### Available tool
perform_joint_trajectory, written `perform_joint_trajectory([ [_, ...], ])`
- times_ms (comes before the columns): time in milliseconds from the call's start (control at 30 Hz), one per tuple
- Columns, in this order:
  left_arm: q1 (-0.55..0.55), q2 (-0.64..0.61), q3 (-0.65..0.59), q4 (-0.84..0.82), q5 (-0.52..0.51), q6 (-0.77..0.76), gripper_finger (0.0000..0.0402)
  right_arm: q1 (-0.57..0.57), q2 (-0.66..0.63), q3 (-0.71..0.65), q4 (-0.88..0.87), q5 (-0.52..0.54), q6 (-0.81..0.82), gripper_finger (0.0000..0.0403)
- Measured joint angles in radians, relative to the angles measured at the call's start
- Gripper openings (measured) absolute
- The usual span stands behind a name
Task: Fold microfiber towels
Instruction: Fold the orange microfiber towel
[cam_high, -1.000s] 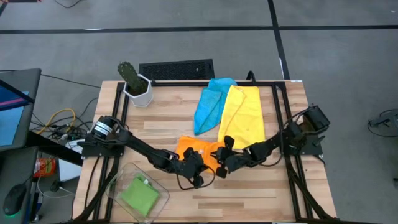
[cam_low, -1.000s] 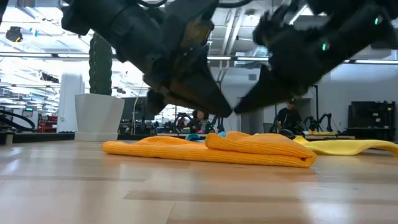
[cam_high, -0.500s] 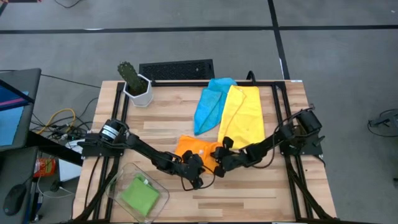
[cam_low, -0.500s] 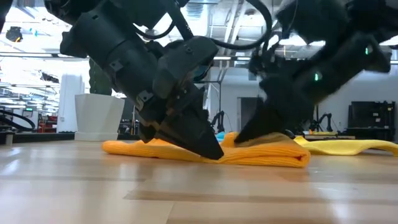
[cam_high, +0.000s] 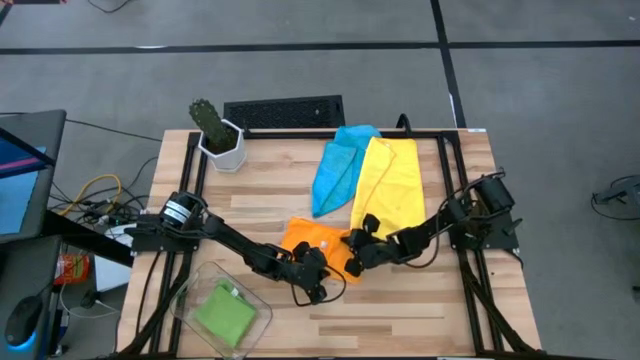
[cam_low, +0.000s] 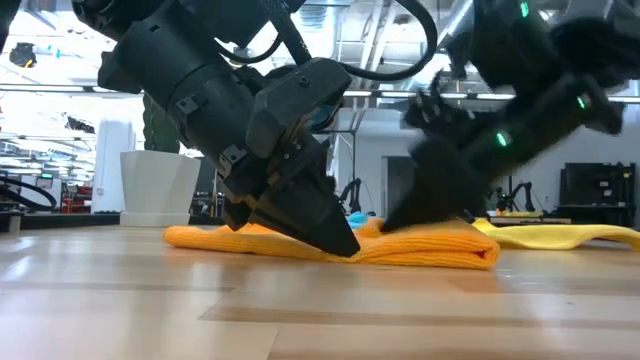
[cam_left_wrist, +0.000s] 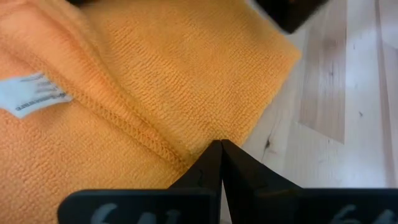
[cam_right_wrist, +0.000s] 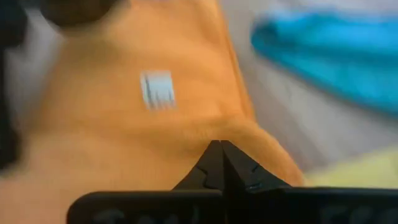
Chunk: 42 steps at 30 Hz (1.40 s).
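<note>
Pincers lowered to the orange towel

Tabletop (cam_high: 400, 310) of pale wood planks carries everything, framed by dark rails. Both dark jointed arms reach low across it toward the middle near edge: the left arm stretches from the left side, bent down so its left pincer (cam_high: 322, 283) presses on the near edge of the orange towel (cam_high: 310, 240); the right arm comes from the right side, angled down, with its right pincer (cam_high: 357, 257) on the towel's right end. Each pincer's fingers are together, with no cloth between them, as both wrist views show.

Yellow towel (cam_high: 392, 190) lies flat, long axis running far to near, its far end at the tabletop's far edge. Light blue towel (cam_high: 338, 165) lies just left of it, touching, loosely folded into a long narrow shape, also running far to near. The orange towel sits near of both, folded into a thick rectangle with its long axis left to right; its looped knit weave, stitched hem and small white label (cam_left_wrist: 34, 94) show close up. Green towel (cam_high: 224, 312), folded square, rests in a clear plastic bin (cam_high: 190, 285) at the near left corner.

Cactus (cam_high: 207, 118) in a white pot stands at the far left corner.
</note>
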Motion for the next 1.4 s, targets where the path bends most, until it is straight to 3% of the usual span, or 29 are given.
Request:
perform_joint_trajectory([
  [167, 0.001, 0.000, 0.000, -0.001, 0.005, 0.000, 0.0000, 0.010, -0.074, -0.042, 0.021, -0.044, 0.052, 0.0027],
  [367, 0.006, 0.000, -0.001, 0.001, 0.007, 0.000, 0.0000, 0.128, -0.198, -0.053, 0.105, -0.025, -0.005, 0.0015],
  [633, 0.021, 0.001, -0.001, 0.005, 0.008, -0.005, 0.0000, 0.285, -0.035, -0.053, 0.167, 0.026, 0.128, 0.0021],
  [933, 0.026, 0.002, -0.001, 0.008, 0.016, -0.020, 0.0000, 0.316, 0.134, -0.047, 0.270, 0.058, 0.277, 0.0015],
  [1167, 0.048, -0.024, -0.002, -0.028, 0.099, -0.013, 0.0000, 0.343, 0.074, -0.053, 0.207, 0.047, 0.241, 0.0021],
  [1400, 0.086, -0.146, -0.005, -0.131, 0.119, 0.009, 0.0000, 0.340, -0.024, -0.055, 0.127, 0.036, 0.156, 0.0018],
])
